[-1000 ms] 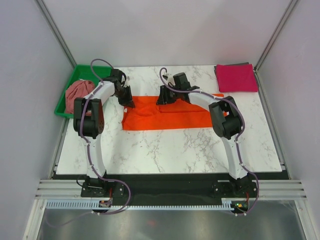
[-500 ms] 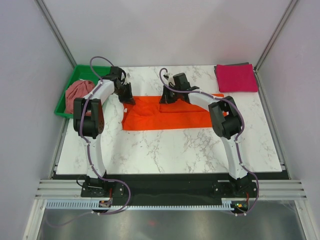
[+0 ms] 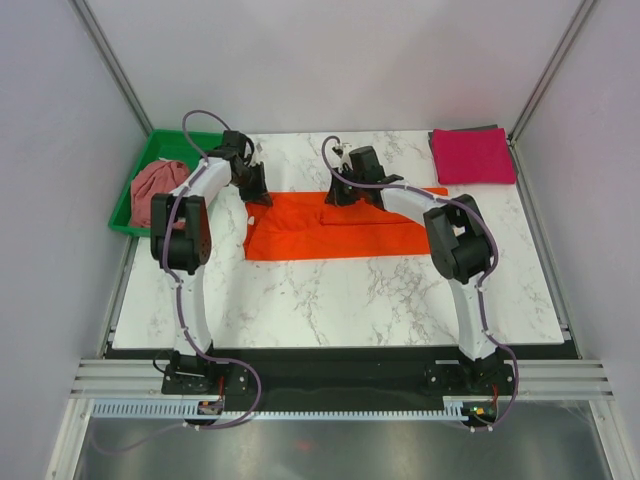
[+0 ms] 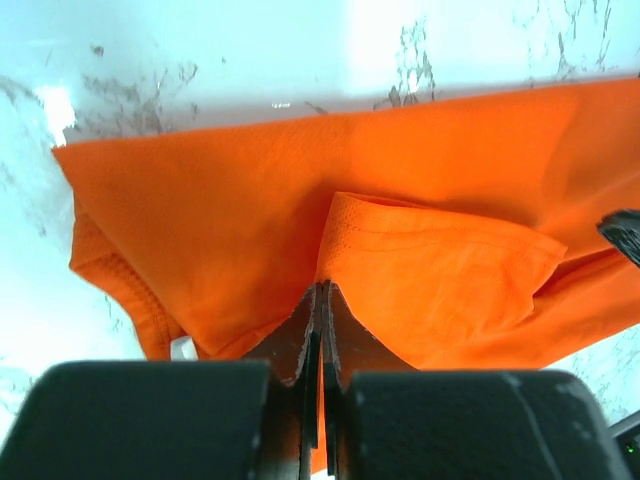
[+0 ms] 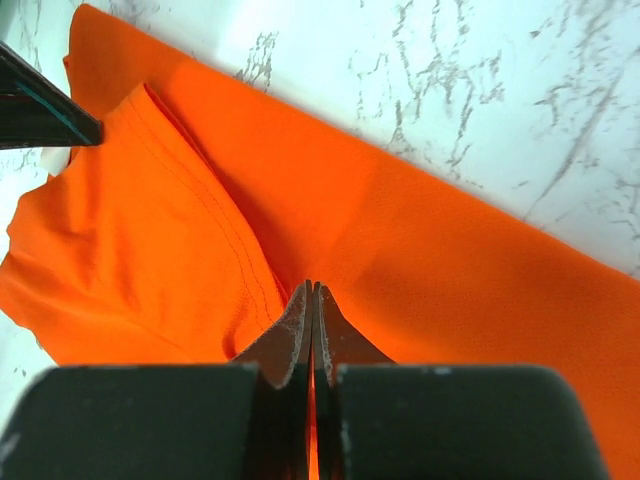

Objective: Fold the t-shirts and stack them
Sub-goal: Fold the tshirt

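Note:
The bright orange t-shirt [image 3: 340,228] lies spread across the middle of the marble table, partly folded into a long band. My left gripper [image 3: 257,196] is shut on its far left part, and the wrist view shows cloth pinched between the jaws [image 4: 322,292]. My right gripper [image 3: 338,196] is shut on a fold short of the far edge near the middle [image 5: 312,290]. The magenta-pink t-shirt [image 3: 472,156] lies folded at the far right corner. The dusty rose t-shirt [image 3: 158,181] lies crumpled in the green tray [image 3: 124,216].
The green tray stands at the far left, partly off the table's edge. Grey walls close in both sides and the back. The table's near half shows bare marble [image 3: 330,300]. A dark edge shows under the magenta-pink shirt.
Both grippers have shifted slightly toward the far side, and the right one has shut. The shirt's near part has stayed put.

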`<action>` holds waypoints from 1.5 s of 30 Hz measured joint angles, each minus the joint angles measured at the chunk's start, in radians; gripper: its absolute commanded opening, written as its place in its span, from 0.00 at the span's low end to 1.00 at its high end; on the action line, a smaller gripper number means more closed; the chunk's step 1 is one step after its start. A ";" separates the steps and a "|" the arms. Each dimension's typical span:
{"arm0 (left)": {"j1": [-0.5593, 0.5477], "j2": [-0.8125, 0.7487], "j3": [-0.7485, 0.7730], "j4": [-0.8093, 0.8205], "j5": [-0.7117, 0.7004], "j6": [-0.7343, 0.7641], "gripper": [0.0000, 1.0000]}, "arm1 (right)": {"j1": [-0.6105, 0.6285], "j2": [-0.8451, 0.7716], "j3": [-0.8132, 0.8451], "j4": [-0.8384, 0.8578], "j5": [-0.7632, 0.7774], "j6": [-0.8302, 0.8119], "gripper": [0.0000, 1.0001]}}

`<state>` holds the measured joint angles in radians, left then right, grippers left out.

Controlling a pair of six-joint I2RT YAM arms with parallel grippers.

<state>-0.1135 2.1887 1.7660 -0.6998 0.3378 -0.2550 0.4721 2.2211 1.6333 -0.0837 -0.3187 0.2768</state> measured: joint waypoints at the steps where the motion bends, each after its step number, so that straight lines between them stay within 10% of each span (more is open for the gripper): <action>1: 0.000 0.010 0.010 0.000 -0.001 0.000 0.02 | 0.000 -0.009 -0.006 0.003 0.011 0.000 0.00; 7: -0.001 0.048 0.032 -0.002 -0.014 0.000 0.02 | 0.000 -0.068 -0.044 -0.002 0.071 0.000 0.00; 17: -0.001 0.052 0.093 0.000 -0.065 0.001 0.38 | 0.002 -0.216 -0.055 -0.113 0.202 0.009 0.13; 33: -0.124 -0.219 -0.296 0.022 -0.095 -0.073 0.33 | -0.079 -0.447 -0.229 -0.370 0.344 0.054 0.11; 45: -0.122 0.002 -0.071 0.017 -0.218 -0.111 0.35 | -0.099 -0.654 -0.260 -0.368 0.436 0.068 0.11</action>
<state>-0.2359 2.1910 1.6947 -0.6827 0.1196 -0.3656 0.3729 1.5669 1.3731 -0.4515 0.1169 0.3447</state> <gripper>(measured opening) 0.339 0.099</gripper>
